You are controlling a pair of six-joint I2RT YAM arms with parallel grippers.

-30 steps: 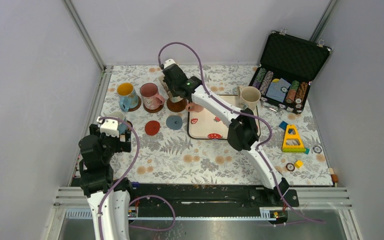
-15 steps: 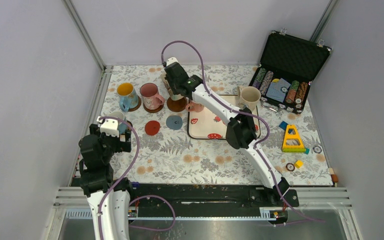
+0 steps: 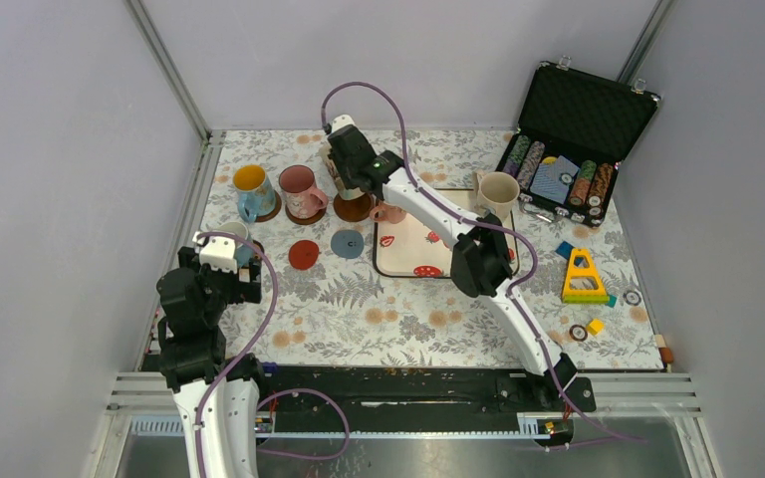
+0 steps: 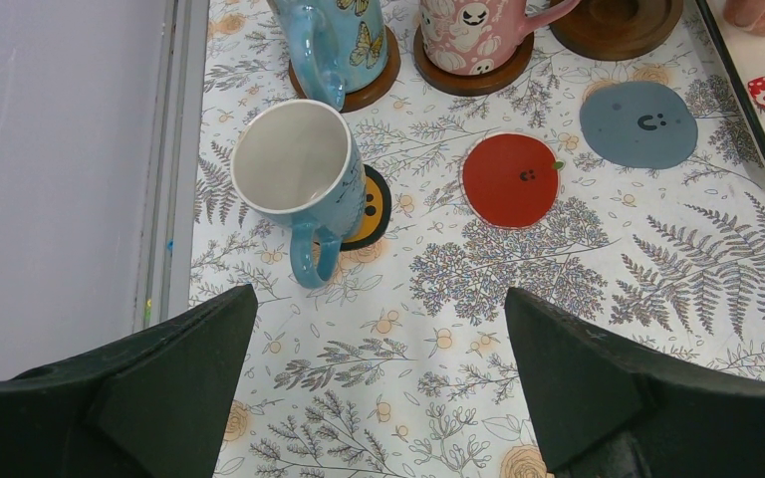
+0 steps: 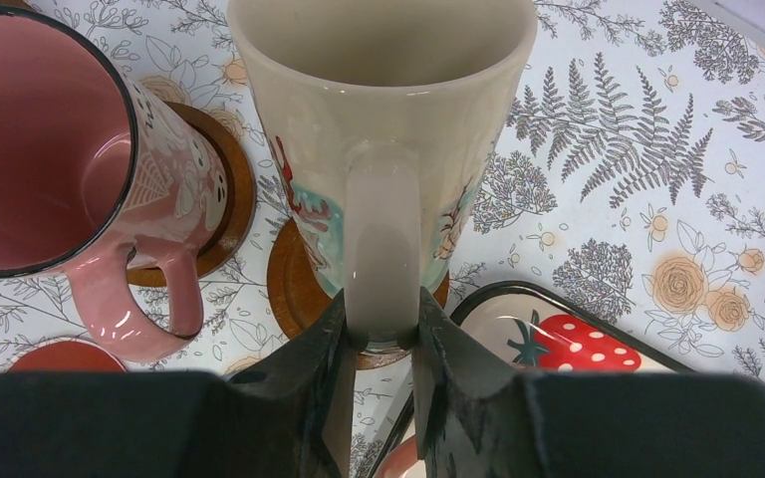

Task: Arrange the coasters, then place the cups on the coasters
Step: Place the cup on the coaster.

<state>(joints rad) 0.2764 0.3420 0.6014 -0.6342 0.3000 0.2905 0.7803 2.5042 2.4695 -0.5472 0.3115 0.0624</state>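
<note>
My right gripper [image 5: 381, 319] is shut on the handle of a cream cup [image 5: 383, 90], which is upright over a dark brown coaster [image 5: 294, 279] at the far side of the table [image 3: 354, 207]. To its left stand a pink cup [image 3: 302, 191] and a blue cup with yellow inside [image 3: 252, 189], each on a brown coaster. A white-and-blue cup [image 4: 299, 174] sits on the black coaster with the orange centre [image 4: 369, 204]. The red coaster [image 4: 510, 180] and the grey-blue coaster [image 4: 637, 123] lie bare. My left gripper [image 4: 379, 294] hangs open and holds nothing, on the near side of the white-and-blue cup.
A strawberry-print tray [image 3: 428, 249] lies right of the coasters, with a pink-handled cup [image 3: 388, 212] at its far left corner. Another cream cup [image 3: 499, 192] stands beside an open case of poker chips [image 3: 573, 139]. Toy blocks [image 3: 583, 277] lie at the right.
The right gripper has shifted slightly to the right with the cream cup in it, then held still. The left arm has not moved.
</note>
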